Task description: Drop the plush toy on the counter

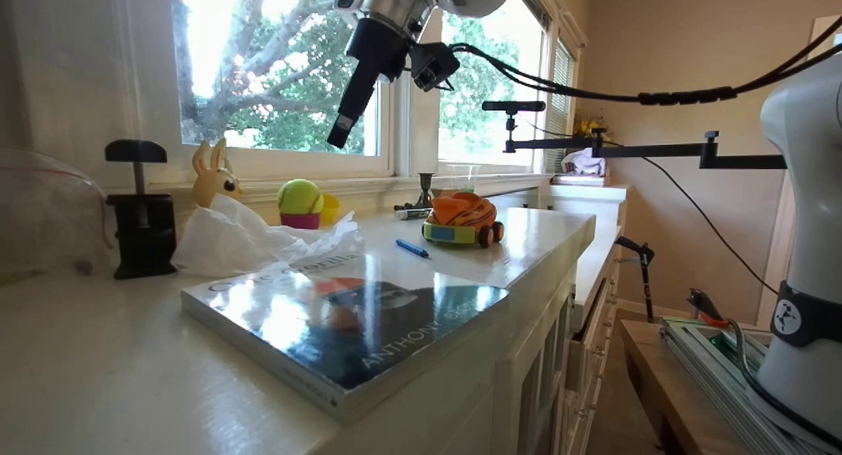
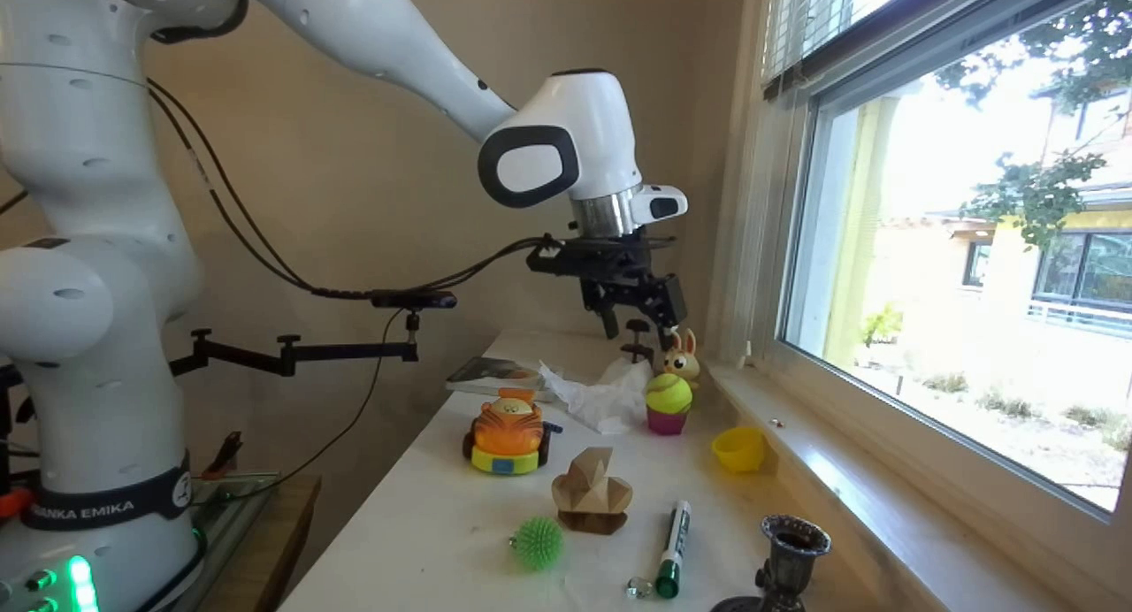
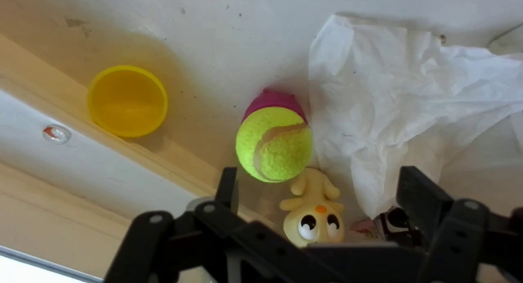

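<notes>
A cream bunny toy with upright ears and big eyes stands on the white counter (image 2: 424, 524) beside the window wall. The bunny (image 1: 214, 185) shows in both exterior views (image 2: 682, 364) and, from above, in the wrist view (image 3: 314, 219). Its surface looks smooth; I cannot tell whether it is plush. My gripper (image 3: 316, 180) is open and empty, with its fingers spread wide. In the wrist view the bunny shows between the fingers, below them and apart from them. The gripper (image 2: 638, 327) hangs above the counter's far end in an exterior view. The bunny's ears are hidden in the wrist view.
A tennis ball (image 3: 274, 146) sits on a magenta cup (image 3: 273, 99) close to the bunny. White crumpled paper (image 3: 392, 99), a yellow cup (image 3: 127, 101), a black clamp (image 1: 141, 225), a book (image 1: 355, 310), an orange toy car (image 2: 508, 435) and a candlestick (image 2: 791, 550) stand around.
</notes>
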{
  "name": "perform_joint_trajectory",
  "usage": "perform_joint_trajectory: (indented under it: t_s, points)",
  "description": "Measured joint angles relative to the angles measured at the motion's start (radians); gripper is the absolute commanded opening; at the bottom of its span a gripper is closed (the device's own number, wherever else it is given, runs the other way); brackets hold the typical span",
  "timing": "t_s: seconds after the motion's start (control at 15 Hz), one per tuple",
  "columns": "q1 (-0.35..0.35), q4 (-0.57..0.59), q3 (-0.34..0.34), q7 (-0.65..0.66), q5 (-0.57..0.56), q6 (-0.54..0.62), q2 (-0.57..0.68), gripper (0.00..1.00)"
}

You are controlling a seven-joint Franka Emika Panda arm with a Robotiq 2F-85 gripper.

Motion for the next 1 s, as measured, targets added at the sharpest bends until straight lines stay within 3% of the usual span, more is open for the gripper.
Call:
perform_joint_trajectory:
  t_s: [0.33,0.73,1.0]
  points:
    - [0.004,0.002,0.004,-0.213,0.156,0.133,0.067,1.0]
    - [0.038,0.04,0.01,-0.411,0.43,0.142,0.101,1.0]
    - [0.044,0.075,0.014,-0.526,0.539,0.126,0.148,1.0]
